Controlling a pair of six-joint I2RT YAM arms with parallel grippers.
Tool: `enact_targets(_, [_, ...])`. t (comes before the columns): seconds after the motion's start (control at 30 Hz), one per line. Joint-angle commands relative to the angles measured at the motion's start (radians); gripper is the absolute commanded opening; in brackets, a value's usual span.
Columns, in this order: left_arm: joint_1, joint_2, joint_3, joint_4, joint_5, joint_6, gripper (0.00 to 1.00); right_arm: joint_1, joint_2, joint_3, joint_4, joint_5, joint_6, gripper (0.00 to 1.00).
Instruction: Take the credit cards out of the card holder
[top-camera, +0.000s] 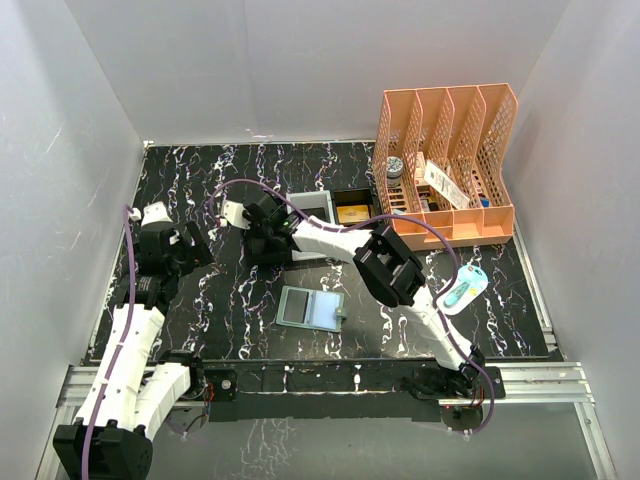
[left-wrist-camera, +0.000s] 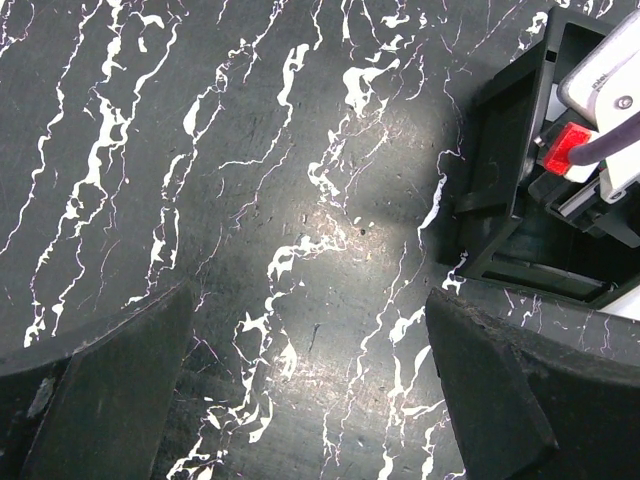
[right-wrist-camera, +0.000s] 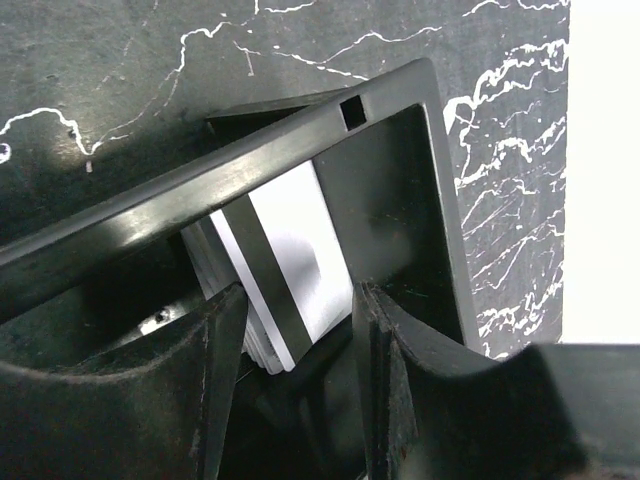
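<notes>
Top view of a black marbled table (top-camera: 230, 320) walled in white. The card holder (top-camera: 310, 308) lies opened flat just below the middle of the frame, and neither arm touches it. Its left half looks grey and its right half pale blue, and I cannot tell whether a card sits in a pocket.

My right gripper (right-wrist-camera: 298, 300) reaches to the upper middle of the frame, down into a black tray (right-wrist-camera: 250, 175). In the right wrist view its fingers (right-wrist-camera: 215, 380) stand apart. A pale credit card (right-wrist-camera: 300, 240) with a dark stripe leans on edge in the gap, against the tray's inner wall. What look like more card edges show behind it, and it does not seem to be squeezed.

My left gripper (left-wrist-camera: 310, 300) hovers at the left of the table, spread wide over bare marble and holding nothing.

I judge the cards light, stiff, thin and slick. They want a pinch on a short edge that stands clear of the pocket, flat on both faces, then a straight pull along the slot. The holder is soft and light and likely to drag along, so I would pin it with the other arm
</notes>
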Motion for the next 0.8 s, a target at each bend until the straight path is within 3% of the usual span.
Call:
enact_targets(0.0, [0.004,-0.005,0.022,-0.008,-0.027,0.003,0.99,-0.010,-0.059,0.083,-0.005,-0.062,0.050,0.45])
enact_targets(0.27, [0.004,-0.016,0.022,-0.010,-0.035,0.000,0.99,-0.018,-0.136,0.088,0.013,-0.067,0.160,0.48])
enact_targets(0.43, [0.004,-0.018,0.022,-0.011,-0.028,0.001,0.99,-0.018,-0.293,-0.049,0.117,-0.003,0.337,0.50])
enact_targets(0.67, [0.003,-0.043,0.010,0.003,0.009,0.014,0.99,-0.018,-0.666,-0.517,0.243,0.086,0.799,0.71])
enact_targets(0.77, [0.003,-0.051,0.006,0.009,0.044,0.022,0.99,-0.018,-0.832,-0.736,0.262,0.071,1.167,0.74])
